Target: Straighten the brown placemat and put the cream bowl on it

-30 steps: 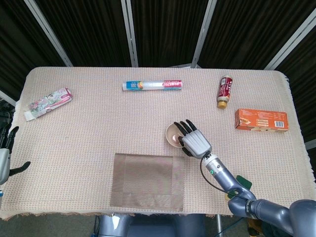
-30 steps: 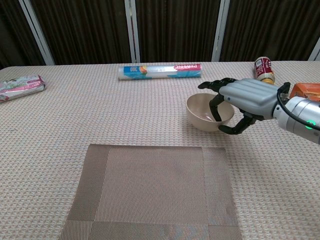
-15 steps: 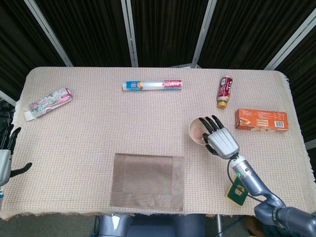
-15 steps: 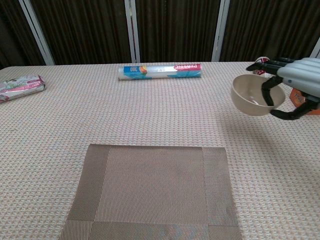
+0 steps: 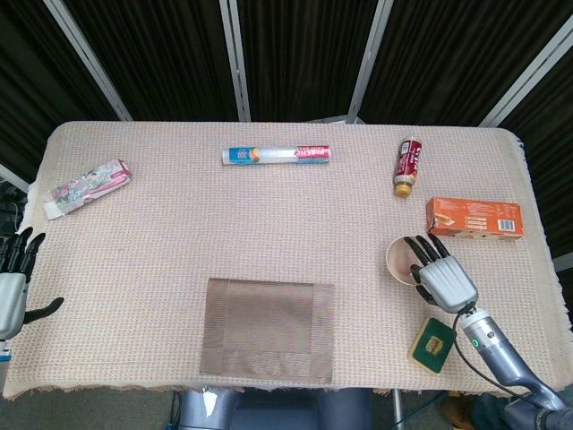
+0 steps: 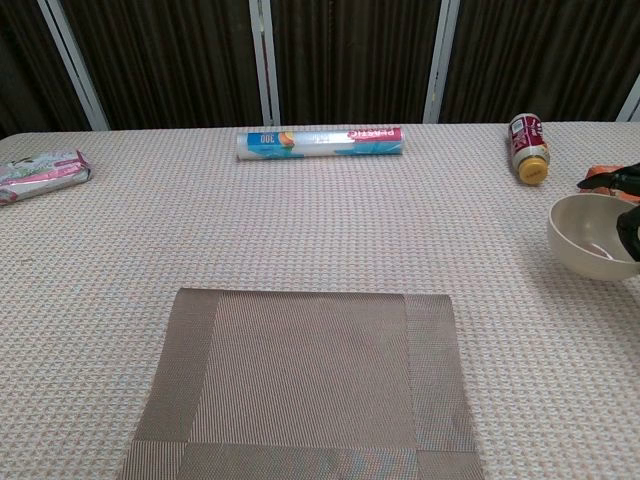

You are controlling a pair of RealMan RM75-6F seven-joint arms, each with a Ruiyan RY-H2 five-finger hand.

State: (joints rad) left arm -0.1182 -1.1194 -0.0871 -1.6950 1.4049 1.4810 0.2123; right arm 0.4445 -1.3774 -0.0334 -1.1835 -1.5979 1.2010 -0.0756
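The brown placemat (image 5: 267, 330) (image 6: 305, 380) lies flat and square near the table's front edge. My right hand (image 5: 443, 279) grips the cream bowl (image 5: 404, 257) (image 6: 590, 236) by its rim, well to the right of the placemat. In the chest view only dark fingertips (image 6: 612, 178) show at the right edge. My left hand (image 5: 12, 287) hangs off the table's left side with fingers apart and nothing in it.
A plastic-wrap roll (image 5: 275, 155) lies at the back middle, a small bottle (image 5: 408, 166) at the back right, an orange box (image 5: 473, 217) beyond the bowl, a floral packet (image 5: 88, 187) at the far left. A green sponge (image 5: 431, 342) sits by my right wrist.
My right hand has carried the cream bowl steadily to the right, away from the placemat, from beside the mat's far right corner to near the orange box. The placemat has not moved.
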